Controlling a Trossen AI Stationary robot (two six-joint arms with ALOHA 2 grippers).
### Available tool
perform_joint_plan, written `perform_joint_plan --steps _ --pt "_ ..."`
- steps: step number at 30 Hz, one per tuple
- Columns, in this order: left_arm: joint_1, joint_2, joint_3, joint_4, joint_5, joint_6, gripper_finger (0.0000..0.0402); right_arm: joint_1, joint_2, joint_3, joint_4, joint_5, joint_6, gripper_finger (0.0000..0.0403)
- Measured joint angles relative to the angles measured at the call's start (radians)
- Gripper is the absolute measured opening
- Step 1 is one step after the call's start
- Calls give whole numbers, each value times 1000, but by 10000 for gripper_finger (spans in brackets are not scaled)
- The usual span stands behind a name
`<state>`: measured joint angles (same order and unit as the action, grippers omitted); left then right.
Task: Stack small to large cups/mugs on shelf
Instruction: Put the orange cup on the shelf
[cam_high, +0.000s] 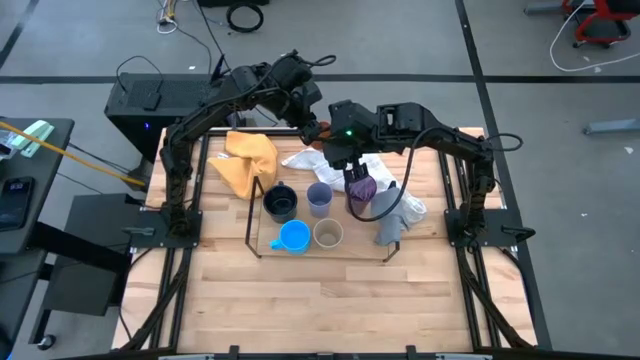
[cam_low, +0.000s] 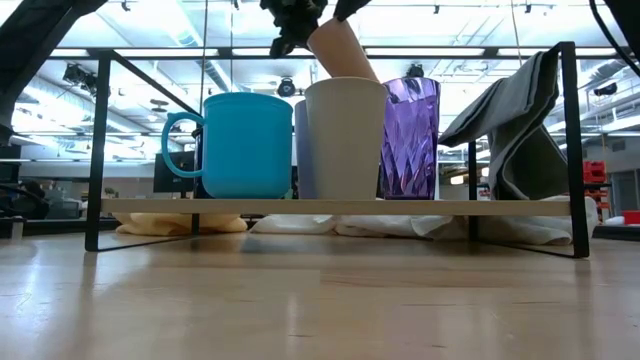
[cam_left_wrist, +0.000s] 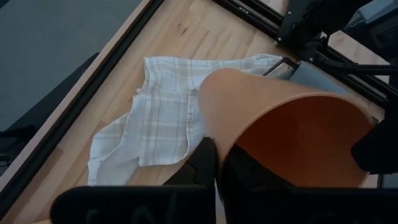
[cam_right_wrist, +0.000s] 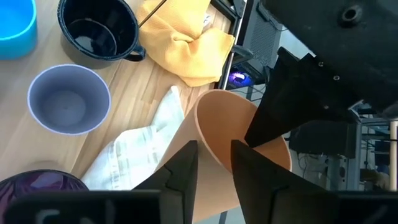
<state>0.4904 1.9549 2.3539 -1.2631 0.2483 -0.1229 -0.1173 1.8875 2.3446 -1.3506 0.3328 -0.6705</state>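
Observation:
The orange cup (cam_left_wrist: 280, 124) hangs tilted in the air over the white-checked cloth (cam_left_wrist: 161, 118), behind the shelf (cam_low: 330, 207). It also shows in the low view (cam_low: 340, 50). My left gripper (cam_high: 312, 127) is shut on its rim and my right gripper (cam_right_wrist: 214, 165) is part open around it, at different places. On the shelf stand the bright blue mug (cam_high: 293, 237), tan cup (cam_high: 328, 234), navy mug (cam_high: 281, 203), lavender cup (cam_high: 319, 197) and purple cup (cam_high: 362, 187). My left gripper holds the orange cup by its rim (cam_left_wrist: 225, 146), one finger inside the cup and one outside on its wall. The cup is lifted clear and lies tilted, its mouth toward the gripper. My right gripper is part open around another stretch of the rim (cam_right_wrist: 214, 152), one finger (cam_right_wrist: 183, 168) outside the wall and one (cam_right_wrist: 252, 165) inside the mouth. It comes from the table's right side.
A yellow cloth (cam_high: 250, 160) lies at the far left, behind the navy mug. A grey cloth (cam_high: 392, 225) hangs over the shelf's right end. The near half of the wooden table (cam_high: 330, 300) holds nothing that shows.

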Motion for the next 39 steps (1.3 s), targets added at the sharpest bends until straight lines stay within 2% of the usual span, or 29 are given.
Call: perform_joint_plan --steps 13,17,27,33,39 --pt "7 -12 8 15 22 25 9 1 -144 7 33 23 101 120" --pt "-7 -15 6 17 42 24 9 -11 -215 7 43 99 154 132" --pt "-176 -81 4 71 46 -7 9 -191 -372 9 0 109 322 136" --pt "-321 -85 3 165 35 -77 9 -239 -380 10 -15 96 366 136" --pt "-418 -54 2 231 -32 -126 9 -249 -360 10 -17 96 365 136"
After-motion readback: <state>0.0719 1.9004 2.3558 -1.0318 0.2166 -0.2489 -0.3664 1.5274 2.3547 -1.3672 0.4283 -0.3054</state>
